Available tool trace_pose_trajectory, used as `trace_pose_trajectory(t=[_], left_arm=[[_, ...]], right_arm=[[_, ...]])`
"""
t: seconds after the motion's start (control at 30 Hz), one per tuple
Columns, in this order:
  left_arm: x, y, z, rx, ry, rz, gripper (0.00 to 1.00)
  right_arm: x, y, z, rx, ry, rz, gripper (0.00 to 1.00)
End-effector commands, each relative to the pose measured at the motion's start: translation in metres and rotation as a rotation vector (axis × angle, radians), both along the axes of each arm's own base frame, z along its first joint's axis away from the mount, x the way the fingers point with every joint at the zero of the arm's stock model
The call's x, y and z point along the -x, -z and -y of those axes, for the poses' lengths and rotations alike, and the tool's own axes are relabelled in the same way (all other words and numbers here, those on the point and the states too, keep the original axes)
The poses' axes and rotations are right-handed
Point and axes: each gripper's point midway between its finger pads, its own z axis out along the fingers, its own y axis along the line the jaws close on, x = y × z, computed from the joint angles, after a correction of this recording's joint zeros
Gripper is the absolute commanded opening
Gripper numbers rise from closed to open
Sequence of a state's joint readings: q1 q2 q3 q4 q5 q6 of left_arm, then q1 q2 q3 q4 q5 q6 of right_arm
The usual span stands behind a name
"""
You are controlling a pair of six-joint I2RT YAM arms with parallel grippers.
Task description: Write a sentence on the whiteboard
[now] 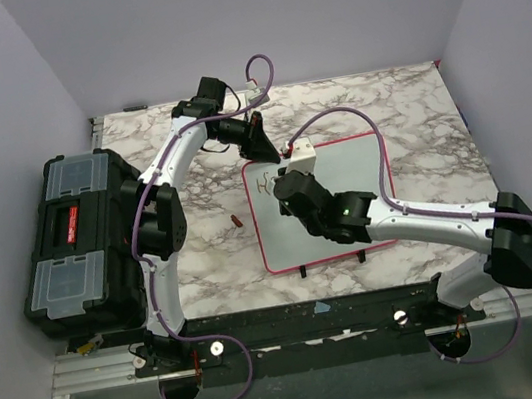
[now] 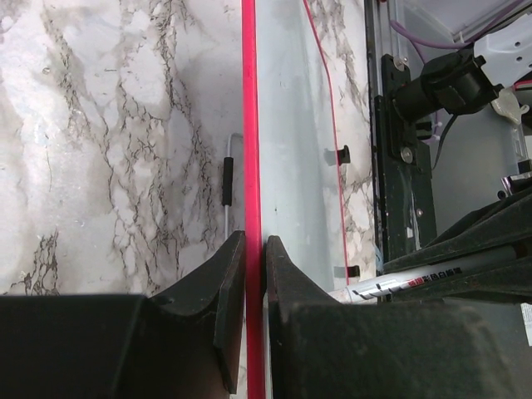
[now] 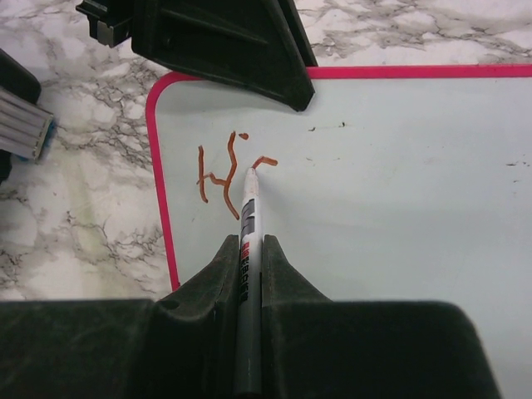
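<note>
The whiteboard (image 1: 346, 192) stands at a slant on the marble table, white with a pink-red frame. My left gripper (image 1: 263, 149) is shut on its far frame edge (image 2: 249, 166), one finger on each side. My right gripper (image 1: 290, 188) is shut on a white marker (image 3: 248, 249) with its tip touching the board (image 3: 399, 191). The sentence (image 3: 229, 174) is only a few red-brown strokes near the board's top left corner, an "H" and the start of another letter. The marker also shows in the left wrist view (image 2: 416, 278).
A black toolbox (image 1: 76, 245) with clear lid compartments stands at the table's left. A small red marker cap (image 1: 236, 221) lies on the marble left of the board. The left gripper's fingers (image 3: 241, 50) overhang the board's top edge. Grey walls enclose the table.
</note>
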State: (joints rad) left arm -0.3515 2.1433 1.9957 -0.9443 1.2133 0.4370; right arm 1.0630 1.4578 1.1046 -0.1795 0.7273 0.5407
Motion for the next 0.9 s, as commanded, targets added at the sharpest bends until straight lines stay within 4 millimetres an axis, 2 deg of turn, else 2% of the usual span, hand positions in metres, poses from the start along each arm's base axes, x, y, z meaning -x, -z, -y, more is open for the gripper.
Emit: trace_pose_trajectory(t=[0.0, 0.17, 0.37, 0.6, 0.87], left_arm=[[0.007, -0.026, 0.001, 0.059, 0.030, 0.069, 0.00], [0.007, -0.026, 0.001, 0.058, 0.029, 0.069, 0.00], [0.008, -0.026, 0.001, 0.059, 0.030, 0.068, 0.00], [0.008, -0.026, 0.000, 0.057, 0.029, 0.069, 0.00], [0.008, -0.026, 0.001, 0.057, 0.029, 0.068, 0.00]], right_arm=[[0.014, 0.028, 0.010, 0.038, -0.028, -0.083, 0.01], [0.017, 0.031, 0.020, 0.047, -0.001, -0.089, 0.01], [0.010, 0.020, 0.030, 0.062, 0.059, -0.051, 0.01], [-0.002, 0.005, 0.029, 0.076, 0.108, -0.005, 0.01], [-0.008, 0.003, 0.020, 0.083, 0.105, 0.012, 0.01]])
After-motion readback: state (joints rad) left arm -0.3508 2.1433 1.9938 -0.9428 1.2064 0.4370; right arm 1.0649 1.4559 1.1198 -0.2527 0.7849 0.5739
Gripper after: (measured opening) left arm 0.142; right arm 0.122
